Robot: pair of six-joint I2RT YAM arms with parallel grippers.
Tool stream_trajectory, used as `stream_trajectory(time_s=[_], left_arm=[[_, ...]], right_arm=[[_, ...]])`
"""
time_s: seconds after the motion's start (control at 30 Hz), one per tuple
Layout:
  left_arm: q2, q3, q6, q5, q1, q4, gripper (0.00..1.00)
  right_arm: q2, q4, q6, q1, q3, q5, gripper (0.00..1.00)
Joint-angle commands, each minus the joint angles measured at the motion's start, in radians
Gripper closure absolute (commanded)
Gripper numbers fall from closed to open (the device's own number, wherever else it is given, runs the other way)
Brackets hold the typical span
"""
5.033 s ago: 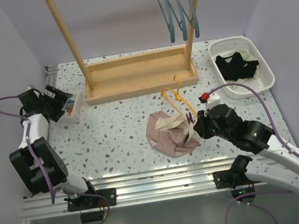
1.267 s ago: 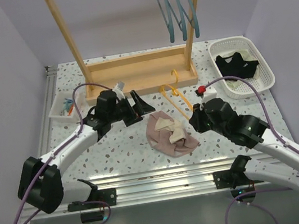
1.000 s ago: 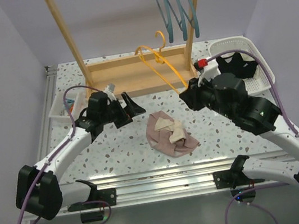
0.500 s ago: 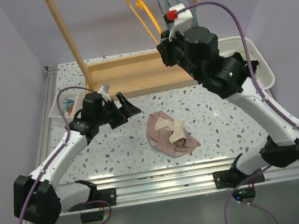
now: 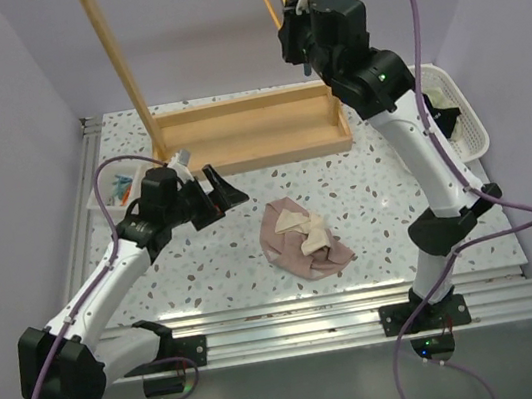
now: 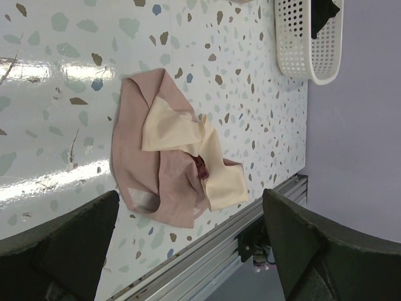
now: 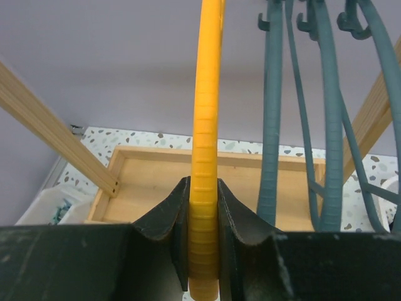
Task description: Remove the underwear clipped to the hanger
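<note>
The right gripper (image 7: 203, 213) is clenched on the ribbed orange plastic hanger (image 7: 207, 113), held up high just beside the teal plastic hangers (image 7: 276, 125). The left gripper (image 6: 191, 241) is spread wide, grasping nothing. The crumpled dusty-pink underwear with pale trim (image 6: 135, 169) lies on the speckled table (image 6: 56, 75) directly ahead of it. The black underwear (image 6: 326, 7) sits in the white slatted basket (image 6: 301, 44), well beyond.
</note>
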Motion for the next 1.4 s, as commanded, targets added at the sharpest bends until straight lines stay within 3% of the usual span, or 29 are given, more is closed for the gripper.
stream_trajectory(time_s=[0.0,0.33,0.5,0.53,0.63,0.7,0.8,0.93,1.1,1.2,1.37], left_arm=[[-0.019,0.012,0.002,-0.003,0.011,-0.002,0.00],[-0.041,0.008,-0.013,-0.011,0.011,0.001,0.00],[-0.044,0.011,-0.021,-0.009,0.011,0.007,0.00],[-0.044,0.011,-0.022,-0.012,0.011,0.010,0.00],[-0.047,0.017,-0.024,-0.009,0.011,0.011,0.00],[-0.048,0.021,-0.026,-0.011,0.011,0.011,0.00],[-0.047,0.021,-0.024,-0.008,0.011,0.014,0.00],[-0.035,-0.003,-0.022,0.010,0.011,0.031,0.00],[-0.025,-0.046,-0.039,0.029,0.011,0.062,0.00],[-0.024,-0.057,-0.052,0.032,0.011,0.079,0.00],[-0.018,-0.057,-0.055,0.030,0.011,0.082,0.00]], right_arm=[[-0.006,0.012,0.060,-0.041,0.027,-0.042,1.00],[0.029,-0.101,0.039,-0.072,0.038,-0.174,1.00],[-0.035,-0.110,0.030,-0.072,-0.031,-0.197,1.00],[-0.052,-0.103,0.033,-0.074,-0.066,-0.202,0.81],[-0.138,-0.117,0.042,-0.061,-0.131,-0.254,0.48],[-0.193,-0.139,0.037,-0.041,-0.186,-0.268,0.39],[-0.349,-0.176,0.011,0.050,-0.397,-0.254,0.36],[-0.575,-0.256,0.087,0.156,-0.798,-0.229,0.36],[-0.781,-0.232,0.206,0.170,-1.245,-0.242,0.37],[-0.835,-0.200,0.224,0.183,-1.370,-0.278,0.41],[-0.773,-0.195,0.177,0.267,-1.413,-0.265,0.39]])
